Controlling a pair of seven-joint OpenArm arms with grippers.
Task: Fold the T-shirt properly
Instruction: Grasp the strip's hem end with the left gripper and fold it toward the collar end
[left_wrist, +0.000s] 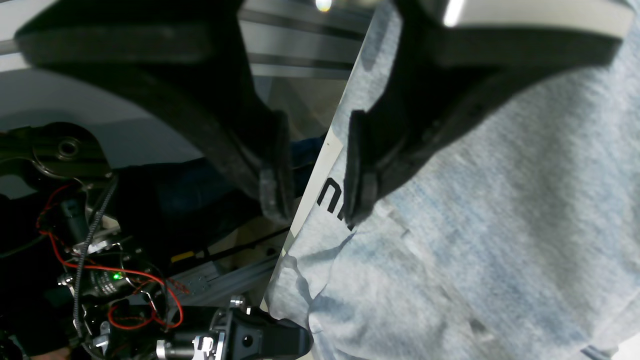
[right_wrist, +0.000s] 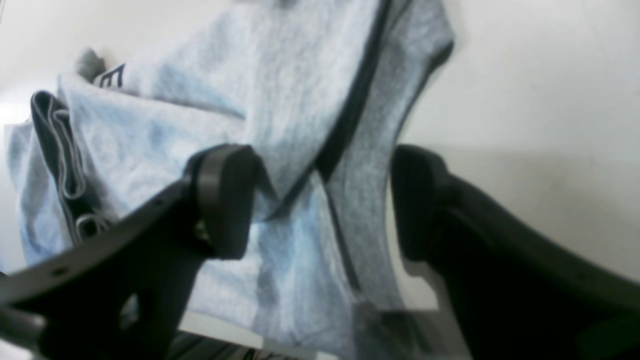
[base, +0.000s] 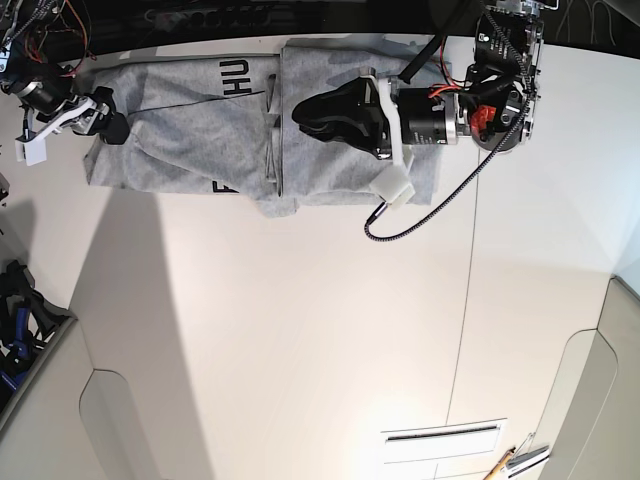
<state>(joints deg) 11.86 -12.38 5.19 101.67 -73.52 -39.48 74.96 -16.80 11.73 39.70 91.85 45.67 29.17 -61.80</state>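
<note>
The heather-grey T-shirt (base: 200, 130) lies partly folded along the table's far edge, with black lettering (base: 232, 75) showing on a fold. My left gripper (base: 300, 115) hovers over the shirt's middle. In the left wrist view its fingers (left_wrist: 275, 185) stand apart and the gripper (left_wrist: 315, 195) straddles the shirt's edge (left_wrist: 450, 225) beside the lettering (left_wrist: 330, 197). My right gripper (base: 108, 125) is at the shirt's left end. In the right wrist view it (right_wrist: 320, 205) is open, with folded grey cloth (right_wrist: 295, 100) lying between the fingers (right_wrist: 225, 200).
The white table (base: 300, 330) runs toward the near side. A black cable (base: 420, 210) loops off the left arm over the shirt's near edge. Dark gear (base: 20, 310) sits off the table's left side. A slot (base: 440, 433) and a small tool (base: 510, 462) are at the near right.
</note>
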